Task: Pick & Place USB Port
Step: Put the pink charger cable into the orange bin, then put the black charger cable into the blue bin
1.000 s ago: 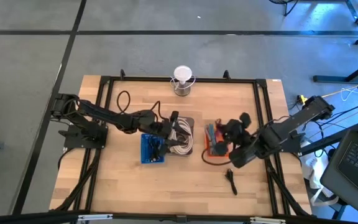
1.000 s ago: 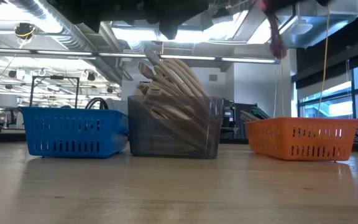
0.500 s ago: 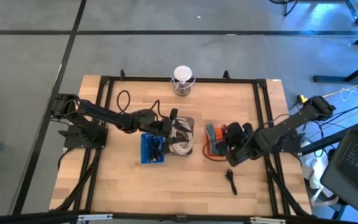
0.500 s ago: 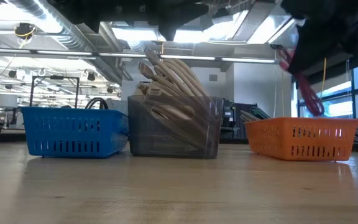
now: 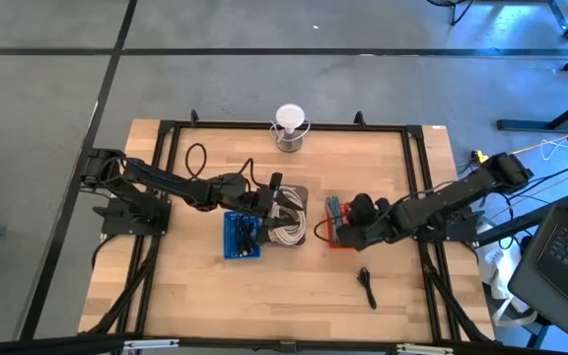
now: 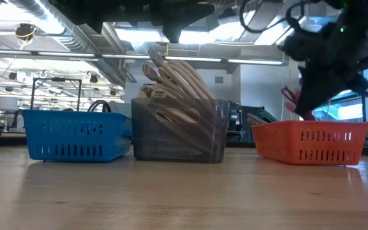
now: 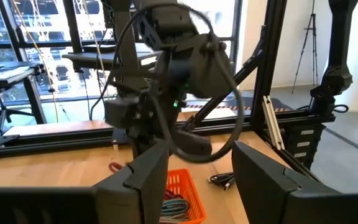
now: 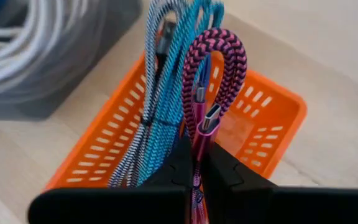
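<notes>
Wooden table [image 5: 195, 286] with blue basket [image 5: 242, 236], grey bin [image 5: 286, 215], orange basket [image 5: 337, 225], black cable [image 5: 367, 287].

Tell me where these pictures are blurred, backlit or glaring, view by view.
Right wrist view: the pink cable is sharp, the white cables soft. Low view: ceiling lights glare, and the right gripper above the orange basket is a dark silhouette. Left wrist view: bright windows backlight the scene; the near fingers are blurred. High view: evenly lit.

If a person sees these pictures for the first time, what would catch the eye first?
Probably the right gripper, shut on a pink braided cable above the orange basket at the table's right. Next, the grey bin of pale coiled cables in the middle, with the blue basket beside it, where the left gripper waits open.
</notes>
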Tool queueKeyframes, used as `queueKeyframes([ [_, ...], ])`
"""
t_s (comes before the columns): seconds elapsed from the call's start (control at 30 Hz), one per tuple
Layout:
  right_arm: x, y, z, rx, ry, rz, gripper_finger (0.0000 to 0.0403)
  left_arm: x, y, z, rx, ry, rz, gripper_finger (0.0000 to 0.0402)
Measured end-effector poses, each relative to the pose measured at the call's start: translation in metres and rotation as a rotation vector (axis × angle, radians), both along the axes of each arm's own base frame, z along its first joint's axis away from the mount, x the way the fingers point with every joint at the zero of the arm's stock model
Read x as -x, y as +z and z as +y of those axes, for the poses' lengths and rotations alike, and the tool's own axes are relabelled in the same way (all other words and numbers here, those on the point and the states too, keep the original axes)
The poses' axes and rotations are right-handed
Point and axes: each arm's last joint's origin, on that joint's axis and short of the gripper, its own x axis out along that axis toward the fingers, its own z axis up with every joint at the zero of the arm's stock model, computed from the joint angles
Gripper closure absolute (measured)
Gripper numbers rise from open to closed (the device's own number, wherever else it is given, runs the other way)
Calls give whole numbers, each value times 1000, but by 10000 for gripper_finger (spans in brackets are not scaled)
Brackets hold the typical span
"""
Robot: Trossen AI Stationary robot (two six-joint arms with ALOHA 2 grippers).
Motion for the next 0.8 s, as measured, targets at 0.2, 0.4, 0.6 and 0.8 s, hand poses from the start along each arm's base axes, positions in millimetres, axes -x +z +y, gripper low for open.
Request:
queueKeyframes([
  [0.2,3,-20,-8,-62,-19,-5,392,0,0,0,0,0,0,235],
  [0.4,3,-22,-13,-56,-39,-8,347,0,0,-2,1,-6,0,236],
  [0.6,-1,-10,-13,-11,-21,-43,262,0,0,-5,-1,-18,0,233],
  [0.8,-4,19,-6,-9,23,-94,229,0,-1,-4,-1,-17,9,233],
])
